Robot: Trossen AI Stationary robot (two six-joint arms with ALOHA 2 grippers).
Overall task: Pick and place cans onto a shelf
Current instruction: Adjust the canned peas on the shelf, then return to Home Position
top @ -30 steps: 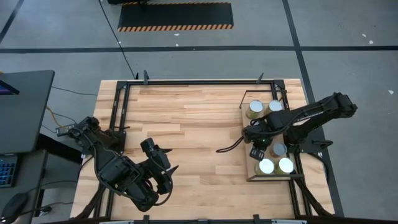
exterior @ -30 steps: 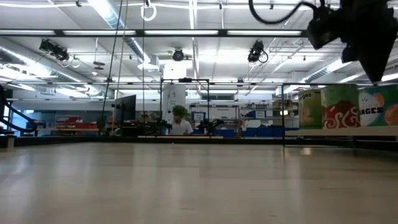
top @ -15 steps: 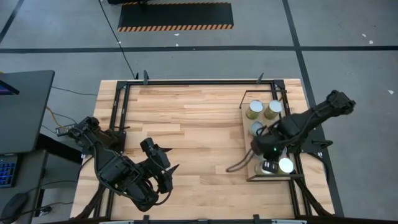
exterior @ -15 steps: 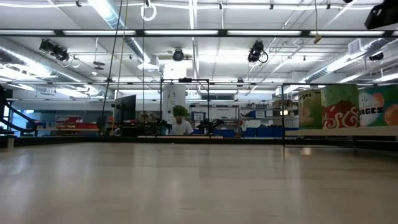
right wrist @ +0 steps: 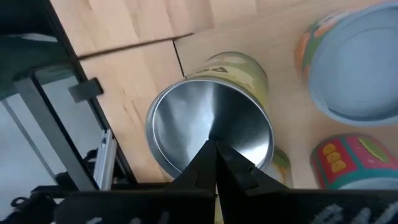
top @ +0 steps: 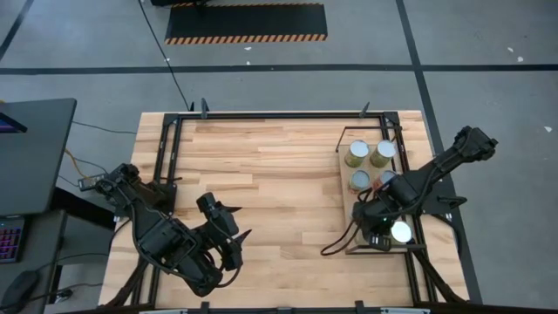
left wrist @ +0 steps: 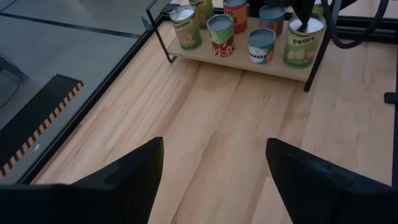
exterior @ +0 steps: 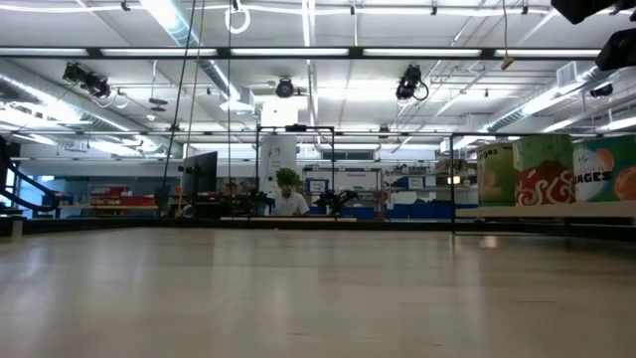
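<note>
Several cans stand upright on the light-wood shelf (top: 347,205) with a black frame at the table's right. They also show in the left wrist view (left wrist: 261,45) and the low view (exterior: 542,169). My right gripper (top: 373,228) is shut and points down over the silver top of the shelf's near-left can (right wrist: 211,134), labelled Pears (left wrist: 303,43). My left gripper (top: 237,237) is open and empty over the bare table near its front left, far from the shelf. My right gripper's shut fingertips (right wrist: 215,148) point straight down at the middle of the Pears can's round silver top (right wrist: 186,124). I cannot tell whether they touch it or stand just above it. The can stands upright on the shelf.
A black metal frame (top: 261,114) runs along the table's far and side edges. Bare butcher-block table (top: 270,183) lies between the two arms. A cable (top: 336,244) loops from the right arm over the table beside the shelf.
My right gripper has gone from over the middle of the shelf toward the table's near edge and now stands over the near-left can. The two middle cans, which it covered before, now show. The cans have kept their places.
</note>
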